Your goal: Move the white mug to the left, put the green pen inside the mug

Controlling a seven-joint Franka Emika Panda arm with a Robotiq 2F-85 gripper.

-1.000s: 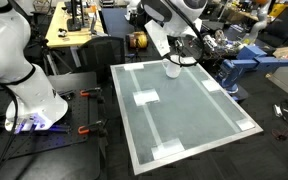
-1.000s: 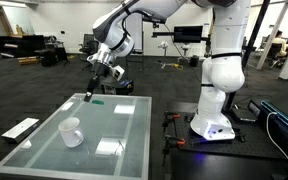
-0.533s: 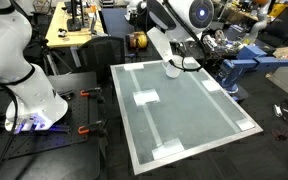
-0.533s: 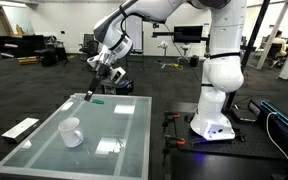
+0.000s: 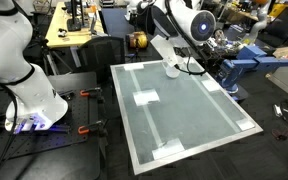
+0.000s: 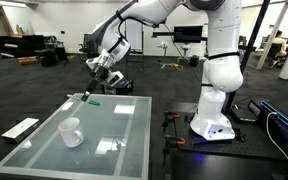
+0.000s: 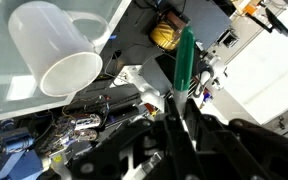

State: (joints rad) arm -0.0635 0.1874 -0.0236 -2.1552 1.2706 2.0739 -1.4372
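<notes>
Green, thin stick-like pen (image 7: 186, 55) is held pinched in the Robotiq gripper (image 6: 97, 78), long axis running crosswise to the fingers. The small white ceramic mug (image 6: 71, 131) (upright, mouth empty) is stood on the glass table (image 6: 124, 125), below and well apart.

The mug (image 7: 52, 52) is white with a smooth, glossy glaze, like ceramic. The pen (image 7: 185, 60) looks like smooth green plastic with a slight sheen. The gripper (image 7: 181, 102) is matt black and hard-looking. The worktop (image 6: 114, 120) is a pale, frosted sheet, glass-like and faintly reflective. White reflections of ceiling lights show on its surface. The arm (image 6: 219, 60) wears glossy white plastic shells.
</notes>
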